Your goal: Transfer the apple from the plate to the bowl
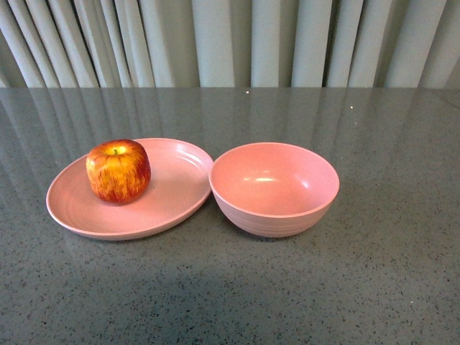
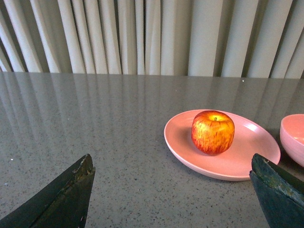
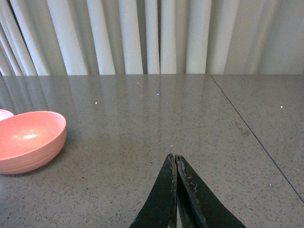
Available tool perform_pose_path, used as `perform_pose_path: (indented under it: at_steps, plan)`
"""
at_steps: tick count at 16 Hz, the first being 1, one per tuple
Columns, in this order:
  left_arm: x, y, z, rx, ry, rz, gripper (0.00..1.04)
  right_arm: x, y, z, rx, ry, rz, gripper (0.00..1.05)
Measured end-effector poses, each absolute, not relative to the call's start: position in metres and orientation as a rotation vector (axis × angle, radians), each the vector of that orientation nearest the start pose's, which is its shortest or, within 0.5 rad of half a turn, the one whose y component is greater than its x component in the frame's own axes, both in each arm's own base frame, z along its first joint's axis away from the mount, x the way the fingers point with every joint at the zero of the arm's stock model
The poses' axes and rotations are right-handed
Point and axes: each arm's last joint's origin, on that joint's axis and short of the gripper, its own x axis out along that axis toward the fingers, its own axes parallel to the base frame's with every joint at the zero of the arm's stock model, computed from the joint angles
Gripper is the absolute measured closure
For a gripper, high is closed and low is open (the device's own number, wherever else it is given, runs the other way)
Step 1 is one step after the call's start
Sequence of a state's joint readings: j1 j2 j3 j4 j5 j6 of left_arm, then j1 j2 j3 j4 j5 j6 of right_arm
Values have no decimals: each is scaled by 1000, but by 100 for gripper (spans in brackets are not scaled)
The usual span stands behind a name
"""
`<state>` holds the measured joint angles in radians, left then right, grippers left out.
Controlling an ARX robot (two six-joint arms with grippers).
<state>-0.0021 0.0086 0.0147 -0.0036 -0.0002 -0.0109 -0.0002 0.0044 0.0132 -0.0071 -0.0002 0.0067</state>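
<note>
The red and yellow apple (image 1: pixel 118 171) sits upright on the left part of the shallow pink plate (image 1: pixel 172 208). The deep pink bowl (image 1: pixel 274 188) stands empty just right of the plate, rims almost touching. Neither arm shows in the front view. In the left wrist view my left gripper (image 2: pixel 172 164) is open and empty, low over the table, with the apple (image 2: pixel 213 131) and plate (image 2: pixel 247 159) ahead and apart from it. In the right wrist view my right gripper (image 3: pixel 175 156) is shut and empty, with the bowl (image 3: pixel 28 140) off to one side.
The grey speckled table (image 1: pixel 388 273) runs back to pale pleated curtains (image 1: pixel 230 43). A thin seam (image 3: pixel 251 133) crosses the tabletop in the right wrist view.
</note>
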Motion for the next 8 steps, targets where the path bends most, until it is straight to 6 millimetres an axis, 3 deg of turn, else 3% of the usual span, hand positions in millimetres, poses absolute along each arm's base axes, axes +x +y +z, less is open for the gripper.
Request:
perform_pose_path:
  at_steps: [4, 8]
  plan:
    - [97, 0, 167, -11, -2, -2, 7, 97, 0, 167, 6, -4, 0, 102]
    - [97, 0, 167, -11, -2, -2, 7, 97, 0, 167, 6, -4, 0, 55]
